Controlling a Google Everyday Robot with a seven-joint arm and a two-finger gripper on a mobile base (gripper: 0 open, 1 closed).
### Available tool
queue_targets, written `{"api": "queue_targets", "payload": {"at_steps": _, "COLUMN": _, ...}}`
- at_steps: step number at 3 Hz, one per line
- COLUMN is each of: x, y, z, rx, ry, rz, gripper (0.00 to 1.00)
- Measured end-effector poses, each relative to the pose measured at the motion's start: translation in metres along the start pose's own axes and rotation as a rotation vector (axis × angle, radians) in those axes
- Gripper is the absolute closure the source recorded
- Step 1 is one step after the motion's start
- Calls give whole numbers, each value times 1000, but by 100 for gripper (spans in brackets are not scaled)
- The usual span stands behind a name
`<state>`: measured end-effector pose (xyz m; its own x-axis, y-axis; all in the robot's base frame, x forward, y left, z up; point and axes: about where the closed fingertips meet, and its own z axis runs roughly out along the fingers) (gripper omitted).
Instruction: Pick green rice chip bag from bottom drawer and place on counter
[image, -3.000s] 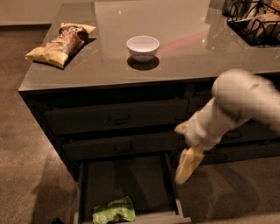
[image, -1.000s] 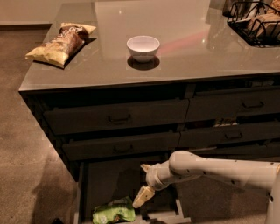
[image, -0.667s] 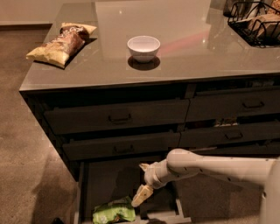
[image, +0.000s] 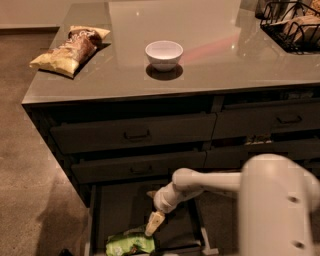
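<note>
Green rice chip bag (image: 130, 244) lying at front of bottom drawer (image: 93, 215) | gripper (image: 154, 223) hovering just over its right end; jaws' opening: fully open | risk: crinkly bag slipping free or snagging on drawer rim while rising to worktop (image: 210, 65)

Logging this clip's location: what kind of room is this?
Likely a kitchen or break room: counter over drawers, white bowl, yellow chip bag. Gripper hangs in the bottom drawer.
</note>
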<state>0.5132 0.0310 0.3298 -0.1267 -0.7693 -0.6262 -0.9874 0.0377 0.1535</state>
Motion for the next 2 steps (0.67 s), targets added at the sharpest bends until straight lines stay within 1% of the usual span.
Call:
{"api": "queue_targets", "payload": {"at_steps": 1, "x": 23, "y": -19, "z": 44, "rx": -104, "ry": 36, "rz": -71, "gripper": 0}}
{"api": "queue_targets", "payload": {"at_steps": 2, "x": 17, "y": -43, "z": 41, "rx": -73, "ry": 24, "rz": -72, "gripper": 0}}
